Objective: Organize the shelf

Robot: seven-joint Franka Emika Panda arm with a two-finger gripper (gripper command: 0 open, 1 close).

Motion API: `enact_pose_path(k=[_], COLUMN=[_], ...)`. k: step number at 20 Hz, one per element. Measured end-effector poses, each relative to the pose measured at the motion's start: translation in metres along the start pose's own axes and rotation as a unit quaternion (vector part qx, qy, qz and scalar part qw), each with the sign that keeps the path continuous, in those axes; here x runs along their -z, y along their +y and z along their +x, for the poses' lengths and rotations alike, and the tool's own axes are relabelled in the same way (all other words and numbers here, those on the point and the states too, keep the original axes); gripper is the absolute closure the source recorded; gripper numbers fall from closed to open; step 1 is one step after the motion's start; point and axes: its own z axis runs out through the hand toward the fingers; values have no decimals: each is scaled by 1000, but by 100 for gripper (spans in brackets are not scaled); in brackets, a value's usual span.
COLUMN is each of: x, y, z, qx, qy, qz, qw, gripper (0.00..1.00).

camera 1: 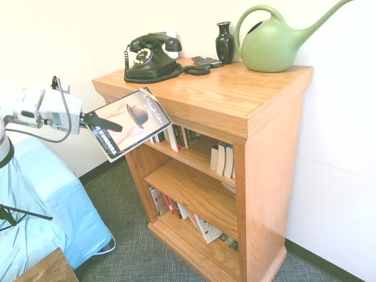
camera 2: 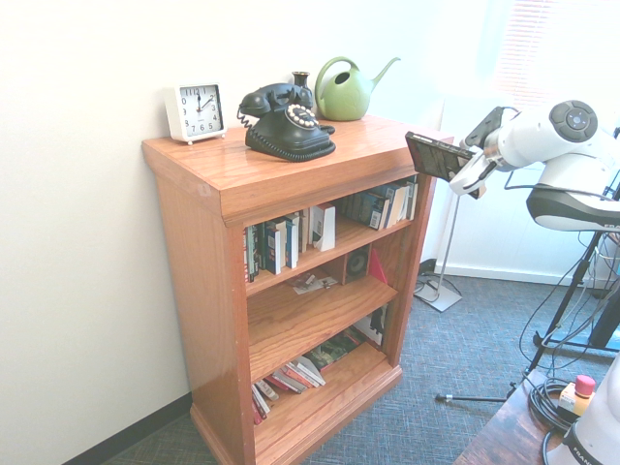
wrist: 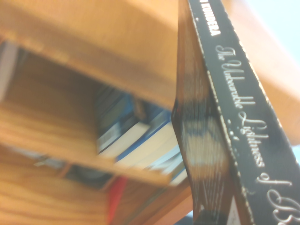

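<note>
The shelf (camera 1: 235,100) (camera 2: 242,184) is an oak bookcase with three tiers against a white wall. My gripper (camera 1: 106,122) (camera 2: 467,167) is shut on a paperback book (camera 1: 130,122) (camera 2: 438,155) with a black border and a bowler hat on its cover. It holds the book in the air by one edge, just off the shelf's top corner and level with the top tier. The book's black spine with white script (wrist: 234,117) fills the right of the wrist view. Upright books (camera 1: 223,160) (camera 2: 281,242) stand on the top tier. More books (camera 2: 291,376) lie slumped on the bottom tier.
On the shelf top stand a black rotary phone (camera 1: 154,56) (camera 2: 284,121), a dark vase (camera 1: 224,42), a green watering can (camera 1: 273,41) (camera 2: 347,89), a remote (camera 1: 205,61) and a white clock (camera 2: 197,111). A blue-draped object (camera 1: 41,205) is beside the arm.
</note>
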Motion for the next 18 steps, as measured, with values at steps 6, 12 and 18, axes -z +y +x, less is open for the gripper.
enact_pose_path(k=[6, 12, 18], x=[-29, -84, -137], y=[11, 2, -14], z=[-47, -92, -109], qx=[-24, -32, -31], qy=[-58, -108, -129], qz=[30, 50, 69], qw=[998, 992, 989], gripper=[100, 100, 100])
